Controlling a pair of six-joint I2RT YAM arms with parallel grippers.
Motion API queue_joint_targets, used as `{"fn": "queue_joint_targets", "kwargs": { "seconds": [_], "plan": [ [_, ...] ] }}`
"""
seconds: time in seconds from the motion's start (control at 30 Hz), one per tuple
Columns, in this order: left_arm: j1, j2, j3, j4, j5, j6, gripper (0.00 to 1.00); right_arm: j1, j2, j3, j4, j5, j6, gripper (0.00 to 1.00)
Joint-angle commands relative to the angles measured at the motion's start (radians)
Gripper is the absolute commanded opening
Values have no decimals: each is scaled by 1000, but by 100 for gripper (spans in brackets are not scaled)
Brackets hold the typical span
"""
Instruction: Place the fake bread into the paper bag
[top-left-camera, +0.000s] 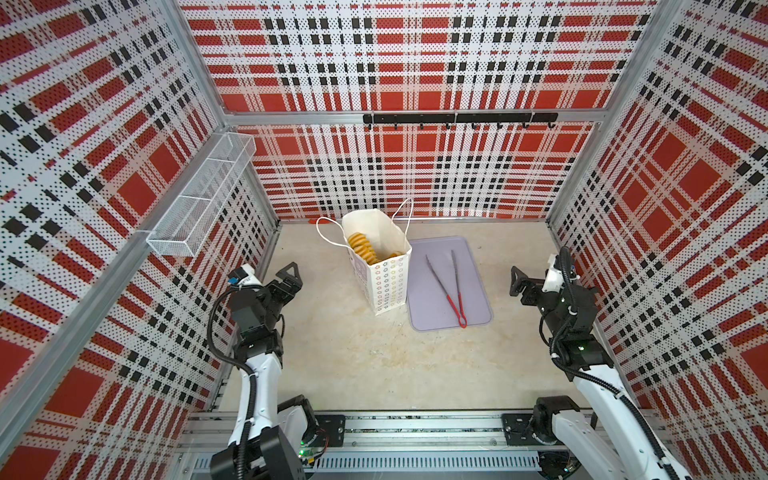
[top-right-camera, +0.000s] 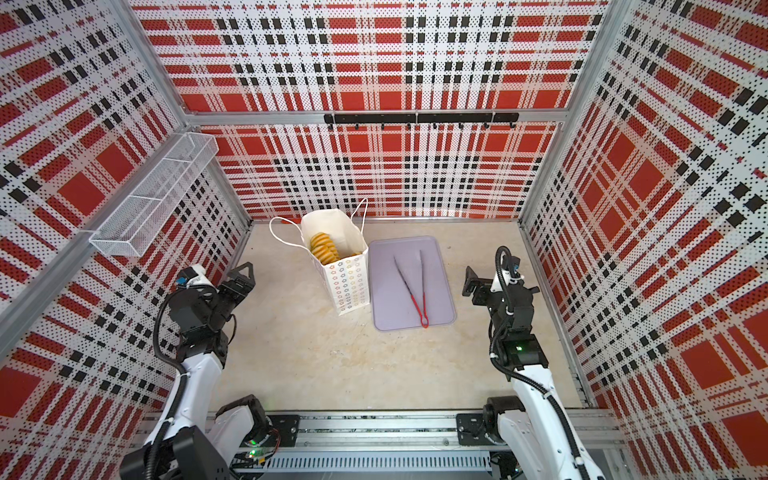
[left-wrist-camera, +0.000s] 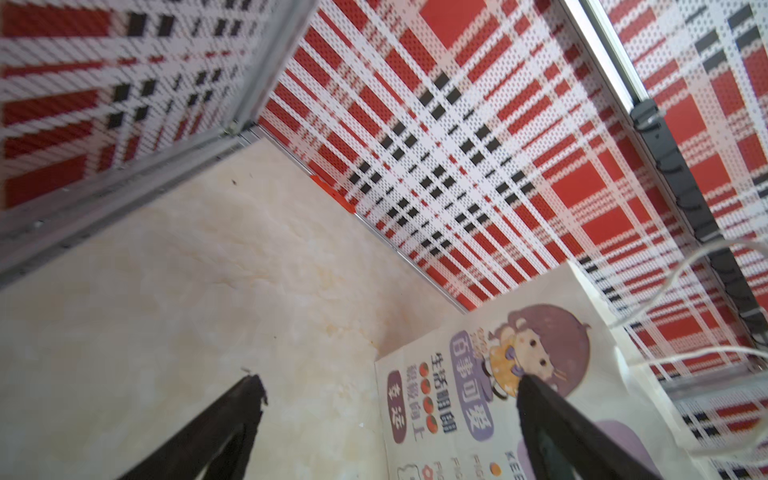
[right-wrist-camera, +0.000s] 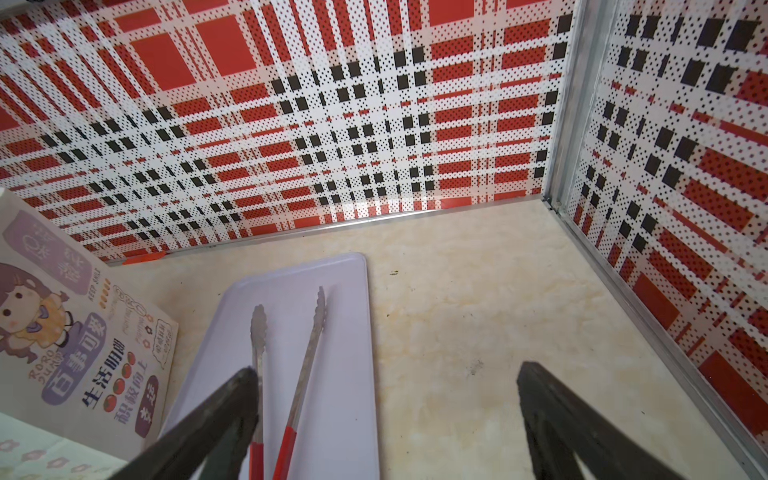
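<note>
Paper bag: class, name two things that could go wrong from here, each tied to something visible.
1. The paper bag stands free with fake bread showing near its rim; a knock from an arm could tip it.
2. Its cord handle loops out toward the open left gripper and might snag if that arm reaches in.

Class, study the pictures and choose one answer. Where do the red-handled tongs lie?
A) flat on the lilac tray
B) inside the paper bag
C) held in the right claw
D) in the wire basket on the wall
A: the tongs lie flat on the lilac tray, which sits beside the paper bag, and nothing grips them.
</note>
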Motion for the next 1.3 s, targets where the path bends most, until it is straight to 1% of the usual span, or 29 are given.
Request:
{"fn": "queue_joint_targets", "kwargs": {
  "seconds": [0.0, 0.07, 0.13, 0.23, 0.37, 0.43, 0.5, 0.6, 0.7, 0.87, 1.0, 1.13, 1.27],
  "plan": [
    [38, 21, -11, 97, -76, -14, 98, -18, 42, -42, 71, -17, -36, 100],
    [40, 34, -22, 109, -135, 25, 98, -27, 68, -68, 130, -6, -38, 100],
    [33, 38, -50, 160, -187, 39, 98, -30, 95, -89, 174, 3, -42, 100],
    [3, 45, -87, 223, -267, 92, 98, -31, 127, -115, 226, 14, -54, 100],
    [-18, 60, -145, 340, -303, 144, 98, -32, 160, -162, 320, 48, -70, 100],
    [-37, 61, -174, 392, -346, 165, 98, -32, 169, -189, 364, 62, -74, 100],
    [-83, 60, -193, 417, -409, 215, 98, -32, 176, -213, 405, 75, -79, 100],
    [-215, 57, -215, 448, -555, 352, 98, -32, 192, -247, 461, 93, -87, 100],
    [-320, 84, -258, 557, -658, 443, 98, -32, 208, -259, 486, 100, -98, 100],
    [-372, 184, -306, 717, -691, 518, 98, -32, 243, -294, 563, 104, -122, 100],
    [-378, 271, -347, 896, -667, 538, 98, -32, 295, -315, 619, 109, -131, 100],
    [-389, 337, -336, 941, -663, 540, 98, -32, 337, -324, 670, 109, -137, 99],
    [-411, 401, -331, 1003, -658, 553, 98, -32, 385, -339, 758, 86, -168, 99]
  ]
}}
